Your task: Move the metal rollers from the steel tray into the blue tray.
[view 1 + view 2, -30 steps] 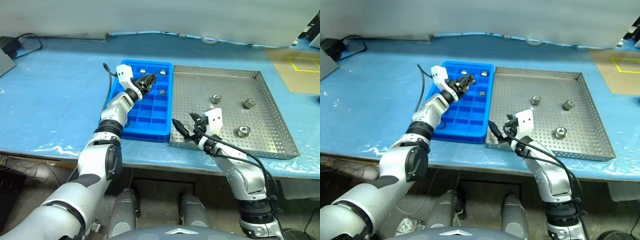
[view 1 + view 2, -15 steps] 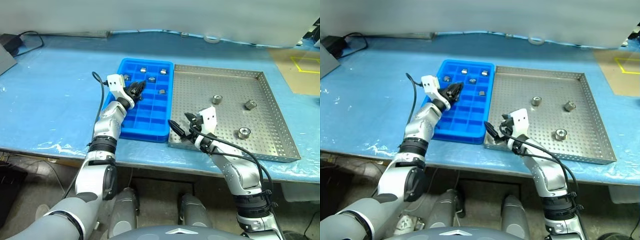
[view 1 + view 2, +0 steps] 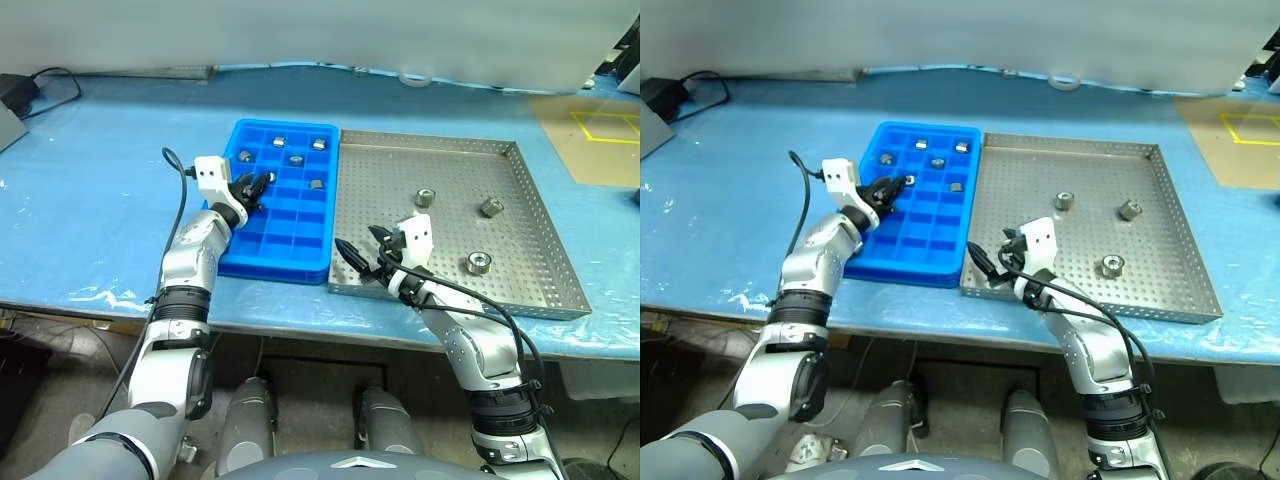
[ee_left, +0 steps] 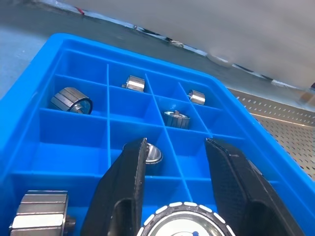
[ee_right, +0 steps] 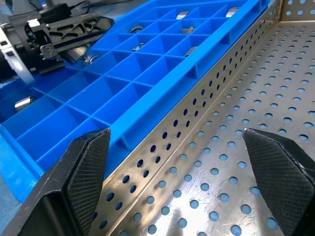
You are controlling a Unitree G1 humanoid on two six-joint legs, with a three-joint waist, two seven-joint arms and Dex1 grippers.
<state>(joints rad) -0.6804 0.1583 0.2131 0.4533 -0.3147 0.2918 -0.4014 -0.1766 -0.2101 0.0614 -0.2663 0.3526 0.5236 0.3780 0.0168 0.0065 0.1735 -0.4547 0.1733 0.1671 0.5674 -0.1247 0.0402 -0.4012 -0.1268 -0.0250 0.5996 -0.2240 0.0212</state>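
Three metal rollers point(image 3: 425, 197) point(image 3: 490, 207) point(image 3: 479, 263) lie apart on the perforated steel tray point(image 3: 440, 160). Several more rollers point(image 4: 176, 118) sit in compartments at the far end of the blue tray point(image 3: 285, 240). My left gripper point(image 3: 262, 181) is level over the blue tray's left side. Its fingers point(image 4: 125, 196) are apart with a roller between them, and another roller point(image 4: 152, 153) lies in the cell just ahead. My right gripper point(image 3: 358, 242) stands wide open and empty over the steel tray's near left corner, beside the blue tray's wall point(image 5: 162, 98).
Both trays sit side by side, touching, on a blue-covered table point(image 3: 100, 200). A black cable point(image 3: 50, 78) lies at the back left. A brown mat with yellow tape point(image 3: 600, 125) is at the far right. The table's front edge runs just below the trays.
My left gripper has drawn back and to the left across the blue tray and dropped a little. The right gripper has stayed where it was, still open.
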